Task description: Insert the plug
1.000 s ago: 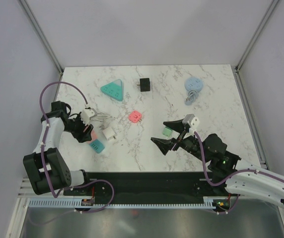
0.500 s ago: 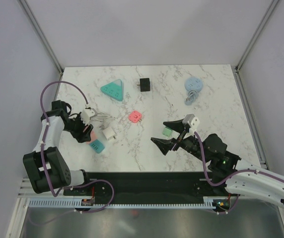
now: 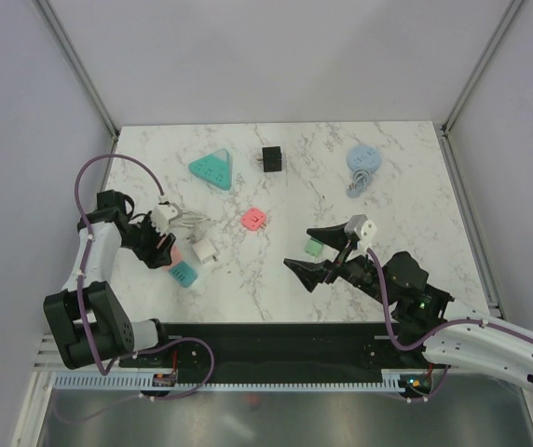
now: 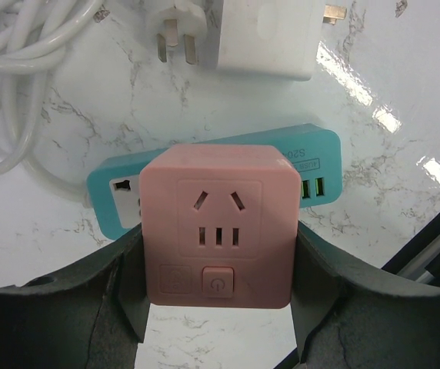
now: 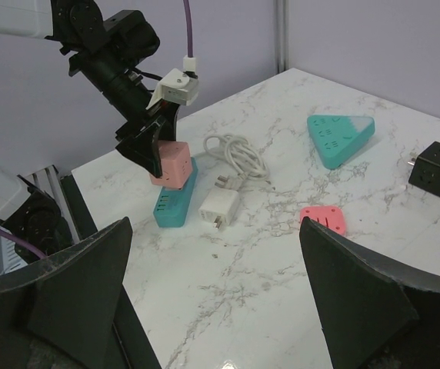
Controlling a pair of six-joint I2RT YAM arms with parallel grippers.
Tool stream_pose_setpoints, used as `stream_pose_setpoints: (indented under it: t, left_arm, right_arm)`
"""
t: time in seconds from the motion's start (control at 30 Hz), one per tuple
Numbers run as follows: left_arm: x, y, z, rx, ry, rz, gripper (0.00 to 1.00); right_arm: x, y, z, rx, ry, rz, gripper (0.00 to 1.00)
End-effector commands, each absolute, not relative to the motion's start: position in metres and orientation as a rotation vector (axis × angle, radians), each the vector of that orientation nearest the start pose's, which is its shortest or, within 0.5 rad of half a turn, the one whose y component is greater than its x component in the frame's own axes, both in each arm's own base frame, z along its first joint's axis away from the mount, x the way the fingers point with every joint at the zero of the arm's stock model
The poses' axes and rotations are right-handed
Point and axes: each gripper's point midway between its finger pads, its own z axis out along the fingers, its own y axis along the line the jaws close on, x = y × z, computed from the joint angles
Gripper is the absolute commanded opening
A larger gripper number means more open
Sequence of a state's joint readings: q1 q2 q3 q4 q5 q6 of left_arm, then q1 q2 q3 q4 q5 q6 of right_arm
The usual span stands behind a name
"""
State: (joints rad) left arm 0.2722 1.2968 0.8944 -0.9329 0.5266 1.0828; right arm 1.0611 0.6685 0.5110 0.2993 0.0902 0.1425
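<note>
My left gripper is shut on a pink cube socket, one finger on each side, its holes facing the wrist camera. It holds the cube just over a teal power strip lying on the marble. Beyond the strip lie a white three-prong plug on a coiled white cable and a white adapter. In the right wrist view the cube, strip and plug show at the table's left. My right gripper is open and empty above the table's middle right.
A pink flat socket, a teal triangular socket, a black cube and a blue round socket with its cord lie farther back. A small green object sits beside my right fingers. The table's front edge is close to both arms.
The left arm has shifted only very slightly with the pink cube in it. The right arm has not moved.
</note>
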Motion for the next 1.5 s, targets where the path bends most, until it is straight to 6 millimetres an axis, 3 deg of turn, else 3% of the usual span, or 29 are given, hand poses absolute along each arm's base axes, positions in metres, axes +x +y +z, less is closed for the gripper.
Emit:
stream_pose_setpoints:
  t: [0.0, 0.23, 0.6, 0.9, 1.47]
  left_arm:
    - [0.243, -0.002, 0.085, 1.060, 2.356, -0.415, 0.02]
    - [0.241, -0.013, 0.090, 1.038, 2.360, -0.520, 0.02]
    - [0.243, -0.011, 0.100, 1.043, 2.352, -0.491, 0.02]
    - [0.257, -0.011, 0.119, 1.015, 2.307, -0.461, 0.02]
    - [0.241, -0.009, 0.085, 0.994, 2.360, -0.399, 0.02]
  right_arm:
    - [0.159, 0.272, 0.313, -0.578, 1.312, 0.954, 0.98]
    - [0.159, 0.272, 0.313, -0.579, 1.316, 0.954, 0.98]
    - [0.159, 0.273, 0.315, -0.581, 1.310, 0.958, 0.98]
    - [0.159, 0.273, 0.316, -0.580, 1.306, 0.964, 0.98]
    - [0.155, 0.274, 0.317, -0.585, 1.299, 0.982, 0.98]
